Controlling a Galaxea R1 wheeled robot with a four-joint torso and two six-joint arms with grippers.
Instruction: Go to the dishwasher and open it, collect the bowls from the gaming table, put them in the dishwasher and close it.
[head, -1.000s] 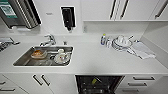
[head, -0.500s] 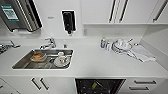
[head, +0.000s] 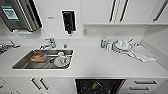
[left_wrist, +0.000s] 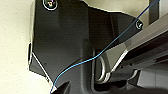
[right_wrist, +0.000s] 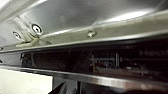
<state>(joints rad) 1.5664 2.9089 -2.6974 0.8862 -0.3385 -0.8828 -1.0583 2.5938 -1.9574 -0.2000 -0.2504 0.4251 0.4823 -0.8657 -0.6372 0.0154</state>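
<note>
Head view looks down on a white counter (head: 90, 62) from left to right: a steel dispenser on the wall (head: 21, 15), then a steel sink (head: 25, 62) with a tap (head: 48, 43) behind it and two used dishes lying inside, one with orange leftovers (head: 38, 57) and one with a cup on it (head: 61, 60). Further along stand a small bottle (head: 103, 42), a stack of plates and cups (head: 122, 45) and a folded cloth (head: 143, 53) near the right wall. Below the counter's front edge, between the white doors and the drawers, the dishwasher (head: 100, 86) shows a dark open cavity with racks, so I judge the opening step done. The right wrist view agrees: a steel rail with rollers (right_wrist: 36, 28) and a dark racked interior just beyond. No gaming table is in sight here, and only closing the door seems left to do. Whether either arm's jaws stand wide or narrow I cannot tell.
</note>
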